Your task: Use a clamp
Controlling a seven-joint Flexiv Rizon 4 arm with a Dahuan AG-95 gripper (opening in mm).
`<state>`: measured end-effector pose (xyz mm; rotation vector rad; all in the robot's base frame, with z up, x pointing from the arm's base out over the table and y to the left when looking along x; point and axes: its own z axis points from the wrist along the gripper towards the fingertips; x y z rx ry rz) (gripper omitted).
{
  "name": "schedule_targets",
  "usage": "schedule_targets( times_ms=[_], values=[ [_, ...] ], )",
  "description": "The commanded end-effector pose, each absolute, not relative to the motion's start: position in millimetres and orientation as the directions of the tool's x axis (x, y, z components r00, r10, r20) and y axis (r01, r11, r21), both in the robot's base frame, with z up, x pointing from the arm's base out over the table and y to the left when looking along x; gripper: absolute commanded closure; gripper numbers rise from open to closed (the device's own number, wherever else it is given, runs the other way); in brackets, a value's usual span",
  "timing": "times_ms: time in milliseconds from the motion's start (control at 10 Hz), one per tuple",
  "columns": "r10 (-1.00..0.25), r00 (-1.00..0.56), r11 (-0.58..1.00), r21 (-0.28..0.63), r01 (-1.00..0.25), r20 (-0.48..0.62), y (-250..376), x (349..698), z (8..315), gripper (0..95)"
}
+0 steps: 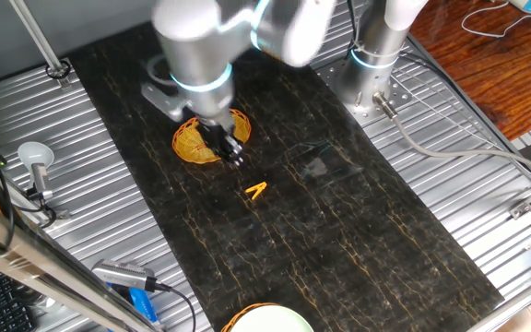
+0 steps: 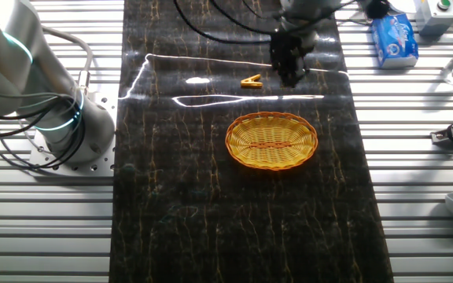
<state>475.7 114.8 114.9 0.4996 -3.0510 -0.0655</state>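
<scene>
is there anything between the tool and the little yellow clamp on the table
Nothing visible. The clamp lies alone on the dark mat, and the tool is beside it with only bare mat between them. The woven basket sits off to one side, out of that path.

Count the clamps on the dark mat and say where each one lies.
1. The clamp lies on the dark mat, beside the hand and apart from the woven basket. No others are visible.
</scene>
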Motion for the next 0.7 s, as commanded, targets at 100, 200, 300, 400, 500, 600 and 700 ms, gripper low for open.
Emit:
schedule_targets(
  times_ms=[100, 200, 300, 400, 500, 600, 700],
  values=[
    [-0.311, -0.950, 0.950, 0.052, -0.308, 0.040, 130.9, 475.3, 104.6, 57.0],
    [-0.312, -0.949, 0.949, 0.059, -0.310, 0.031, 134.8, 472.7, 96.9, 57.0],
    [-0.309, -0.951, 0.950, 0.057, -0.307, 0.027, 138.2, 470.1, 90.6, 57.0],
    [-0.304, -0.952, 0.952, 0.055, -0.303, 0.025, 140.9, 468.0, 85.0, 57.0],
    [-0.303, -0.953, 0.952, 0.055, -0.301, 0.022, 142.6, 465.9, 80.0, 57.0],
    [-0.307, -0.952, 0.951, 0.053, -0.305, 0.013, 145.1, 458.3, 70.6, 57.0],
    [-0.307, -0.952, 0.950, 0.056, -0.306, 0.005, 146.3, 454.7, 66.6, 38.0]
  ],
)
